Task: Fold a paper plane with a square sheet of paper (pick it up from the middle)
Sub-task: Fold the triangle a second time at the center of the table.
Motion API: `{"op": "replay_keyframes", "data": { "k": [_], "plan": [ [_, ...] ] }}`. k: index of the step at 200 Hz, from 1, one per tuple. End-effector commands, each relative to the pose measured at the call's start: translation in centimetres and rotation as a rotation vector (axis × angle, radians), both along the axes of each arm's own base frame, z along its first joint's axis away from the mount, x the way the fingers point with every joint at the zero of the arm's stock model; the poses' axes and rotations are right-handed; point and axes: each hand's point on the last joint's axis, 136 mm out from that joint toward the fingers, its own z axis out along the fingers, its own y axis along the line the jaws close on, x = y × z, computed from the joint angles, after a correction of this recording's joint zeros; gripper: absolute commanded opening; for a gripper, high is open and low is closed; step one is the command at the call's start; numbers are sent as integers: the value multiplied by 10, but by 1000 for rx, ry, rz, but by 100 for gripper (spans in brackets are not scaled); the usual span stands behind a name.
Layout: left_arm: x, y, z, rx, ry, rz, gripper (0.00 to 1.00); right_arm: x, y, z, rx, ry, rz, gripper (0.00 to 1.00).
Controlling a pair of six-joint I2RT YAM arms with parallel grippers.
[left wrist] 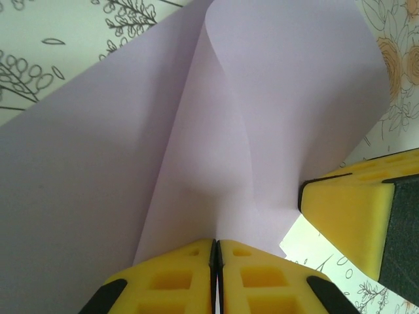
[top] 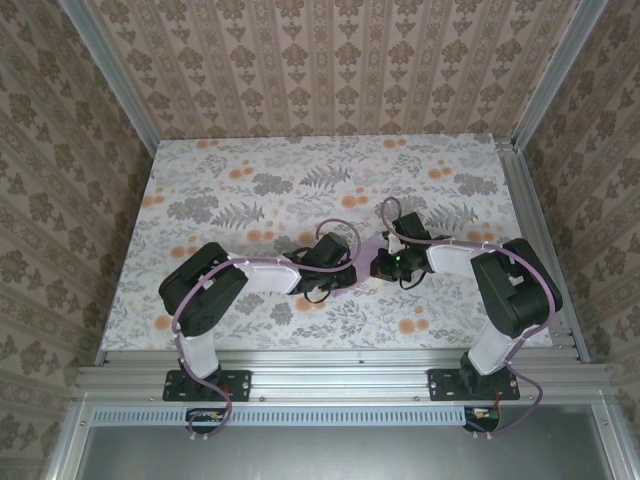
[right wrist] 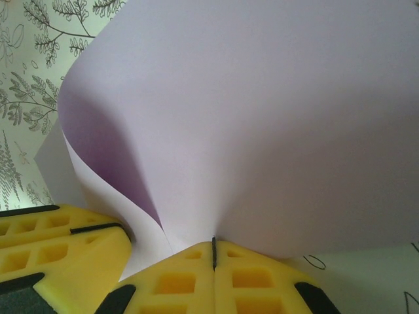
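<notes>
Begin at your near edge in the overhead view. Both arm bases sit on the aluminium rail [top: 330, 372]. The left arm reaches toward 2 o'clock and the right arm toward 10 o'clock. The left gripper [top: 345, 272] and right gripper [top: 380, 266] meet near the middle of the table, tips just beside each other. Around them you can see slivers of the square sheet of paper [top: 364, 248], lavender against the floral tablecloth [top: 250, 190].

On the left wrist camera, the left gripper [left wrist: 217, 247] sits at 6 o'clock. Its yellow pads are pressed together with only a thin seam between them. The sheet [left wrist: 196, 131] runs down into that seam, so these jaws are clamped on the paper. From there the paper bows away toward 12 o'clock with a soft ridge down its middle. At 4 o'clock one of the right gripper's fingers [left wrist: 347, 216] meets the sheet's edge.

On the right wrist camera you get the mirror of this. The right gripper [right wrist: 214, 252] at 6 o'clock is pinched closed on the sheet [right wrist: 275, 111]. The left gripper's fingers [right wrist: 59, 242] lie at 8 o'clock. The paper curls over at 9 o'clock, leaving a darker purple hollow. Tablecloth [right wrist: 33, 72] shows at 10 o'clock.

Farthest off, at 12 o'clock in the overhead view, stand the patterned walls [top: 330, 60].
</notes>
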Motion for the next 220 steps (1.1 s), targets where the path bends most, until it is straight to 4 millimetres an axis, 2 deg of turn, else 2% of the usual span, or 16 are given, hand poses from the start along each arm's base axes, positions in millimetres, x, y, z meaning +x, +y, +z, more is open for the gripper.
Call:
{"op": "replay_keyframes", "data": {
  "k": [1,68,139,168,220],
  "plan": [
    [10,6,1,23,-16,52,12,-24,-17,-30,-119,104,9,6],
    [5,3,-5,24,3,30,12,-23,-15,-27,-116,96,14,6],
    [2,8,-19,85,15,26,12,-24,-13,-23,-103,90,16,6],
    [-1,6,-26,103,23,6,12,-19,-10,-13,-79,61,13,7],
    [-11,18,-39,158,37,-17,12,-11,-10,18,-65,-19,-4,13]
  ]
}}
